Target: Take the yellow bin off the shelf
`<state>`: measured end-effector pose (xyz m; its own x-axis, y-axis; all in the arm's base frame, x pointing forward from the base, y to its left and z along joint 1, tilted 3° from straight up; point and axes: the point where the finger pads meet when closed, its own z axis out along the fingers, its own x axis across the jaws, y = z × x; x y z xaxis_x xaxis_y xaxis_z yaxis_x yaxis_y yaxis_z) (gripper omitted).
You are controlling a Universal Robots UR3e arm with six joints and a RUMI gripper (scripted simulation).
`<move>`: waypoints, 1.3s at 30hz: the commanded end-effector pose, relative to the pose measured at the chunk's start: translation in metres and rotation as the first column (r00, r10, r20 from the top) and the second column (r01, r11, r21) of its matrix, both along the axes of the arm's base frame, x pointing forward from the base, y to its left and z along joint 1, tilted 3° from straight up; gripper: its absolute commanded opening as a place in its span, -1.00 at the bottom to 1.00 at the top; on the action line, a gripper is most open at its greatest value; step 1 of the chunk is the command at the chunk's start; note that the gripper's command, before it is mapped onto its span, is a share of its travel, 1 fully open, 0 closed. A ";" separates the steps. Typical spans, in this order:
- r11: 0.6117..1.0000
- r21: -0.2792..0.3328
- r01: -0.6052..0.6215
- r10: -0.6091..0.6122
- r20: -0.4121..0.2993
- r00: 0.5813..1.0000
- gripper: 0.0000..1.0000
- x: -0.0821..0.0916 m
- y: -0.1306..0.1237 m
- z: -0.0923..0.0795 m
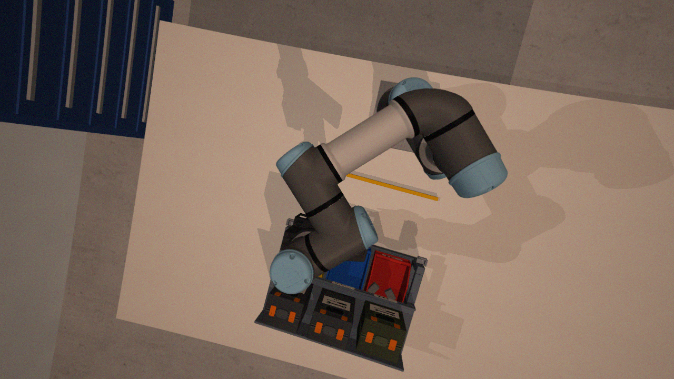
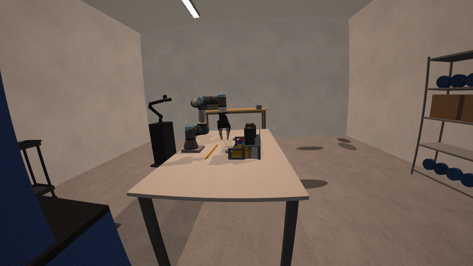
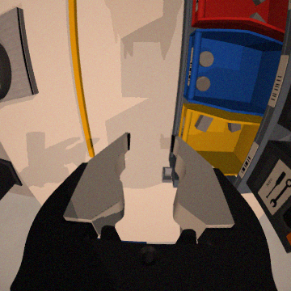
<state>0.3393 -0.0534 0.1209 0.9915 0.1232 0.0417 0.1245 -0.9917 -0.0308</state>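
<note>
So the grey two-finger gripper (image 3: pixel 150 146) hangs over the pale worktop (image 3: pixel 141 73) with its jaws partly parted and nothing between them, just bare worktop showing through the gap.

The key bit: the yellow open plastic bin (image 3: pixel 220 143) sits off to the gripper's right in the wrist view, just past the right fingertip. It's still parked in the end slot of the dark grey shelf unit (image 3: pixel 179 81), with two small grey parts in it. The jaws aren't lined up over it yet, so I'd guess the coming move is a sideways shift toward the bin's front lip.

Further along the same row are the blue open bin (image 3: pixel 236 70) and then the red open bin (image 3: pixel 238 14). On the other side, a thin yellow stick (image 3: pixel 78 81) lies on the worktop.
</note>
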 end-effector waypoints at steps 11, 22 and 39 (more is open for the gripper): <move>1.000 -0.001 0.000 0.000 0.001 1.000 -0.47 0.052 -0.019 0.001; 1.000 -0.001 0.000 0.000 0.002 1.000 -0.47 0.083 -0.031 0.002; 1.000 -0.001 0.000 0.000 0.002 1.000 -0.47 0.074 -0.028 0.002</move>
